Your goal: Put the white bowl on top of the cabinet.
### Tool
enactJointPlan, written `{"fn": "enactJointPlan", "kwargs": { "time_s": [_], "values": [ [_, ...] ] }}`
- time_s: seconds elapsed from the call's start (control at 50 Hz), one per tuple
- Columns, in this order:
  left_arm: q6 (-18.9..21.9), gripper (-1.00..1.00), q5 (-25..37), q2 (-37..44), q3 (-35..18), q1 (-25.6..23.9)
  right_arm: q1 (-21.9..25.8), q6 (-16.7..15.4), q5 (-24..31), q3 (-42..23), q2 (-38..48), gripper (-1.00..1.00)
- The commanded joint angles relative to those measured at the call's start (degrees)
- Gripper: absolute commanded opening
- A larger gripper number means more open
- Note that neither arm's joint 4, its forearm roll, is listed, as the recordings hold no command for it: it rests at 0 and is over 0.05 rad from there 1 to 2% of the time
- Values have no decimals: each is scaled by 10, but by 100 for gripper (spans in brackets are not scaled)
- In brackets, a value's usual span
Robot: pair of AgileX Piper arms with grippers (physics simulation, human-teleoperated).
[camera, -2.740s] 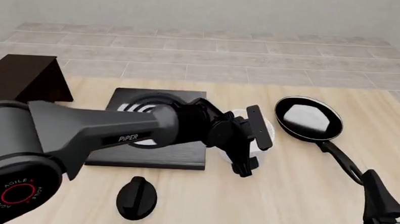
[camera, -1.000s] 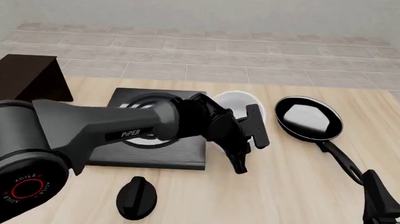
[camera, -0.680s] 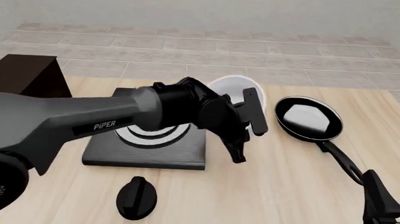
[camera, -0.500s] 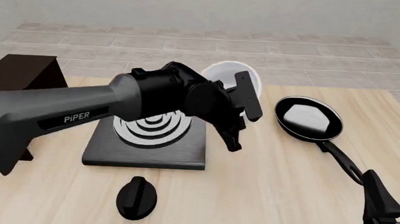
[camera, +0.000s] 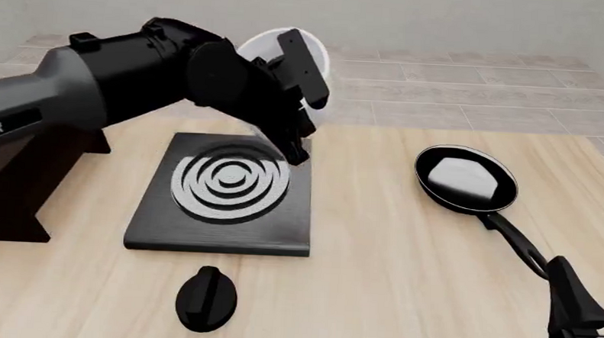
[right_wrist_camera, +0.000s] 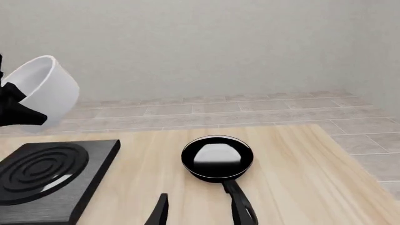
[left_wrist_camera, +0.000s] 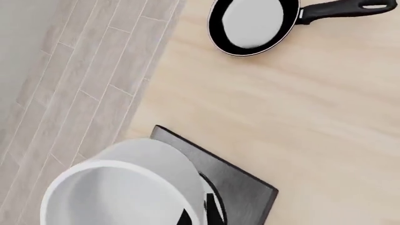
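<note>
My left gripper (camera: 298, 108) is shut on the rim of the white bowl (camera: 258, 46) and holds it tilted, high above the far edge of the stove plate. The bowl fills the near part of the left wrist view (left_wrist_camera: 119, 187) and shows in the right wrist view (right_wrist_camera: 45, 88). The dark brown cabinet (camera: 5, 202) stands at the table's left edge, mostly hidden behind my left arm. My right gripper (camera: 578, 318) rests open and empty at the near right, with both fingers (right_wrist_camera: 159, 211) showing in the right wrist view.
A black stove plate with white rings (camera: 224, 192) lies left of centre. A black knob (camera: 207, 296) lies in front of it. A black frying pan with a white block (camera: 465, 180) sits at the right, its handle pointing toward my right gripper.
My left gripper has lifted the bowl off the table beside the stove plate and carried it up and to the left. The right arm has not moved.
</note>
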Motion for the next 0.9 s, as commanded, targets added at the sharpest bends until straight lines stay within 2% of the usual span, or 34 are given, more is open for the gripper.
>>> {"fn": "enactJointPlan", "kwargs": {
  "time_s": [0.02, 0.12, 0.24, 0.3, 0.32, 0.36, 0.58, 0.7, 0.8, 0.86, 0.9],
  "values": [
    [2, -100, 24, -56, -11, 80, 0, -1, -1, 0, 0, 100],
    [7, -100, 37, -67, -19, 114, 0, -2, -2, 0, 0, 100],
    [17, -100, 29, -89, 21, 159, -1, -3, -4, 0, 0, 100],
    [3, -100, 27, -91, 13, 187, -1, -4, -3, 0, 0, 100],
    [-8, -100, 33, -86, 0, 211, -1, -4, -3, 0, 0, 100],
    [1, -100, 31, -86, 8, 232, -1, -4, -3, 0, 0, 100],
    [-6, -100, 44, -86, -6, 324, -1, -5, -2, 0, 0, 100],
    [-14, -100, 53, -93, -1, 347, -2, -6, -3, 0, 0, 100],
    [6, -100, 42, -102, 46, 368, -2, -6, -2, 0, 0, 100],
    [-11, -100, 42, -95, 33, 382, -2, -6, -2, 0, 0, 100],
    [-2, -100, 38, -93, 40, 397, -2, -7, -2, 0, 0, 100]
  ]
}}
